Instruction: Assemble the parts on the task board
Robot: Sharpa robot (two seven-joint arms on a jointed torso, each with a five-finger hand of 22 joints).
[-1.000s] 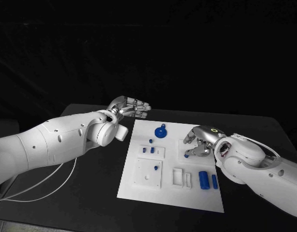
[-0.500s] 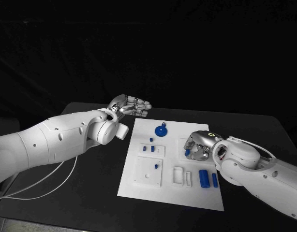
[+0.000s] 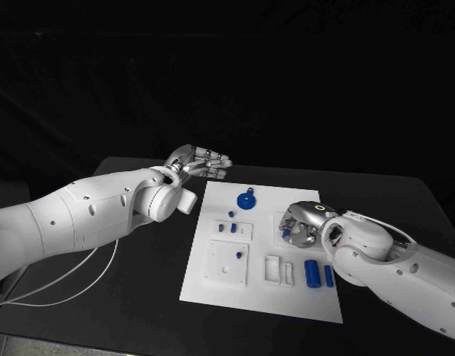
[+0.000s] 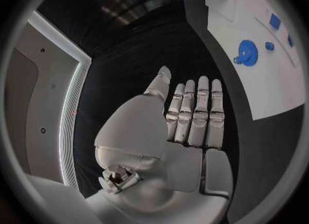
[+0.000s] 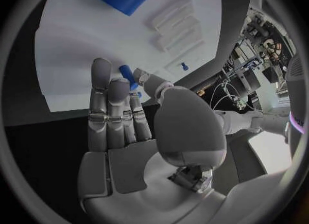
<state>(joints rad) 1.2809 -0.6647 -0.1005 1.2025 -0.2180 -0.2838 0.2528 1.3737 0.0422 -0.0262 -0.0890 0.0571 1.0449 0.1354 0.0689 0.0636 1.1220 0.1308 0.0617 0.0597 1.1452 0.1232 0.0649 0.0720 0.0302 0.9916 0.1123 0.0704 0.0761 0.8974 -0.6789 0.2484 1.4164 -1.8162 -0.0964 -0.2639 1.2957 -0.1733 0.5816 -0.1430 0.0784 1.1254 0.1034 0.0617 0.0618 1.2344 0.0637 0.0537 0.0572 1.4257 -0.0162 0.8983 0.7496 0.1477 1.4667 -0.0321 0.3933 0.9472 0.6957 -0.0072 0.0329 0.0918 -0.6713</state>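
Task board (image 3: 212,285) lies mid-surface (image 3: 110,297), carrying a blue gear (image 3: 247,201) and blue cylinders (image 3: 312,274). Right hand (image 3: 302,225) pinches a small blue peg (image 5: 127,74) over the board. Left hand (image 3: 201,162) hovers beyond the board's far corner, fingers straight, holding nothing.

Left hand (image 3: 202,164) raised off counter, fingers (image 4: 193,112) straight, side by side, holding nothing. Right hand (image 3: 304,224) low, small blue peg (image 5: 127,75) pinched between thumb and fingertips.

A black table (image 3: 131,297) is seen. The white task board (image 3: 259,297) is laid flat at its middle, slightly toward the right.
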